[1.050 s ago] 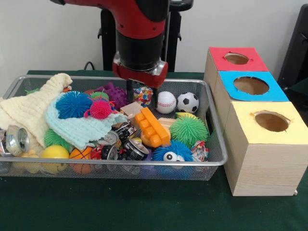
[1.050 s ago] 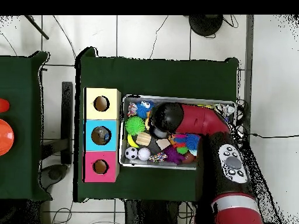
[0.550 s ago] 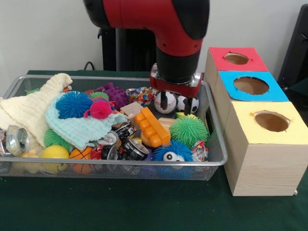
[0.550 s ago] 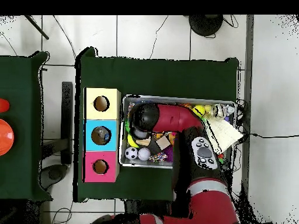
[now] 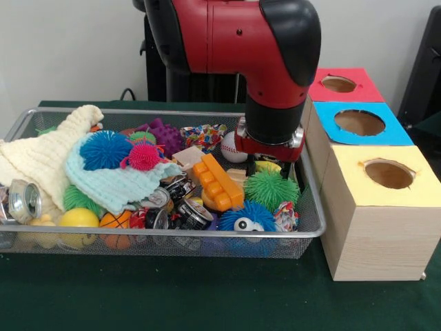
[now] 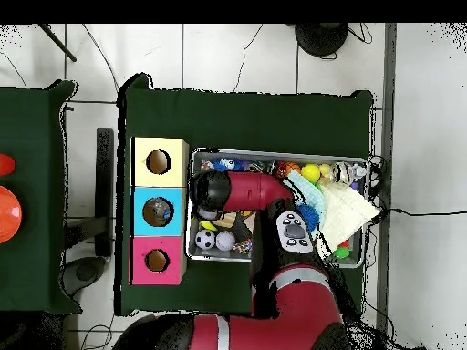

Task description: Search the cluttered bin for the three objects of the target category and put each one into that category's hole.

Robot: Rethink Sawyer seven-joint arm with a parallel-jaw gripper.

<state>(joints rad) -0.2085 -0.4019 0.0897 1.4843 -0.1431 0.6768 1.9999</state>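
Note:
My gripper (image 5: 269,165) hangs low in the right end of the wire bin (image 5: 207,234), open, fingers either side of a small yellow thing, just above the green spiky ball (image 5: 270,189). Nothing is held. A baseball (image 5: 229,146) peeks out left of the wrist; in the overhead view it (image 6: 225,241) lies beside a soccer ball (image 6: 206,240). Three boxes stand right of the bin, with holes in a red top (image 5: 339,84), a blue top (image 5: 360,123) and a yellow top (image 5: 389,174). In the overhead view the wrist (image 6: 210,191) hides the fingers.
The bin also holds an orange brick (image 5: 217,181), a blue spiky toy with an eye (image 5: 247,217), blue (image 5: 105,149) and pink (image 5: 143,156) spiky balls, a mint cloth (image 5: 117,183), a cream cloth (image 5: 48,155), crushed cans (image 5: 24,200) and a yellow ball (image 5: 78,218).
The arm has swung from the bin's middle back toward the boxes' end and come lower, now over the green spiky ball. The soccer ball is now hidden behind it in the front view.

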